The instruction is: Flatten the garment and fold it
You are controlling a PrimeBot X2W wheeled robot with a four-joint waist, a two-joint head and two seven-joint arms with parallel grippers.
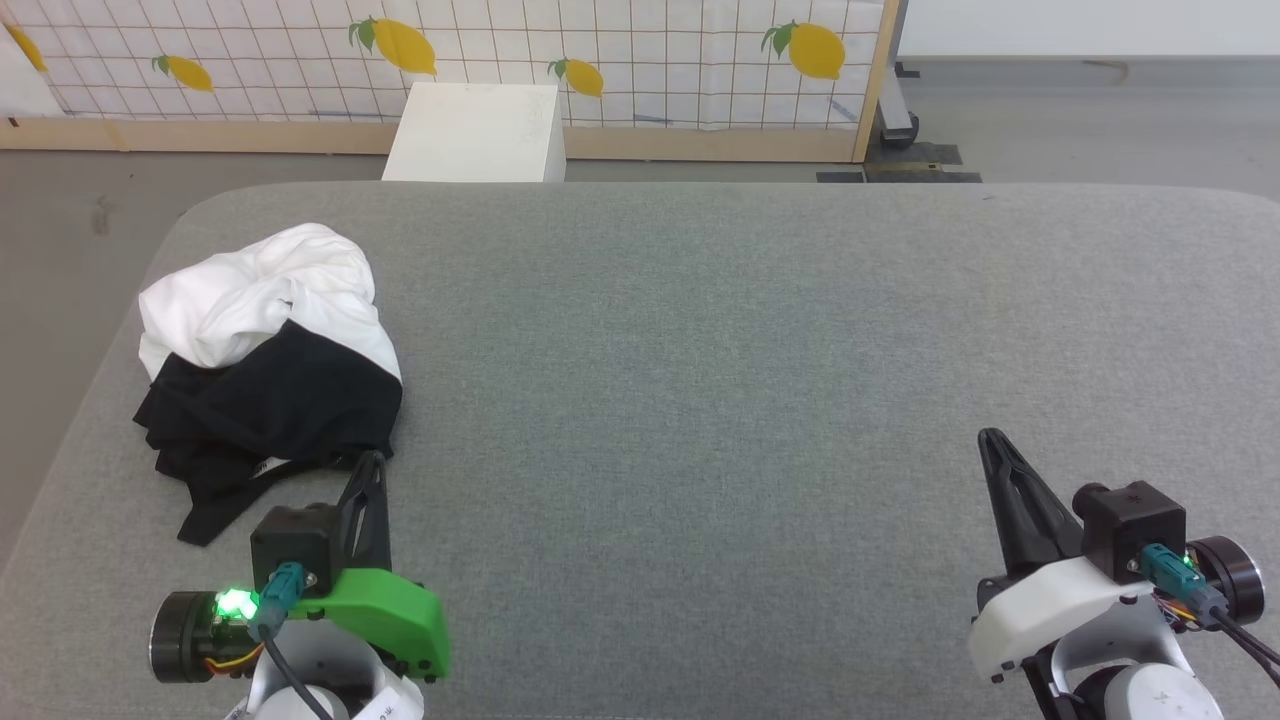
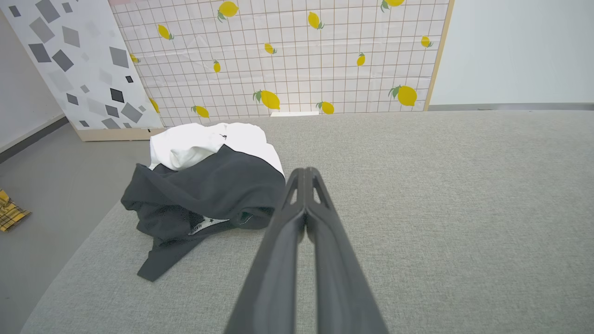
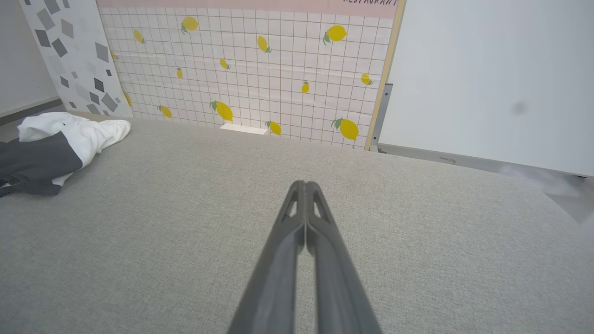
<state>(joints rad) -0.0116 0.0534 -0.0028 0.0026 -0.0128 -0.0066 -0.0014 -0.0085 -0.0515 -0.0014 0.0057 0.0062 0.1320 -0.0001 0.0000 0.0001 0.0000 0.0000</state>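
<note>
The garment (image 1: 268, 360) lies crumpled in a heap at the left side of the grey padded table (image 1: 700, 350), white part at the back, black part in front, with a black flap trailing toward the near left. My left gripper (image 1: 375, 462) is shut and empty, its tip just in front of the heap's near right edge. In the left wrist view the garment (image 2: 204, 185) sits left of the closed left gripper (image 2: 305, 172). My right gripper (image 1: 990, 438) rests shut and empty at the lower right, far from the garment (image 3: 51, 148). The right gripper (image 3: 305, 184) points over bare table.
A white box (image 1: 475, 130) stands on the floor behind the table's far edge. A lemon-print grid panel (image 1: 450, 60) lines the back. The table's left edge (image 1: 100, 380) runs close beside the garment. A yellow plaid cloth (image 2: 11, 215) lies on the floor at the left.
</note>
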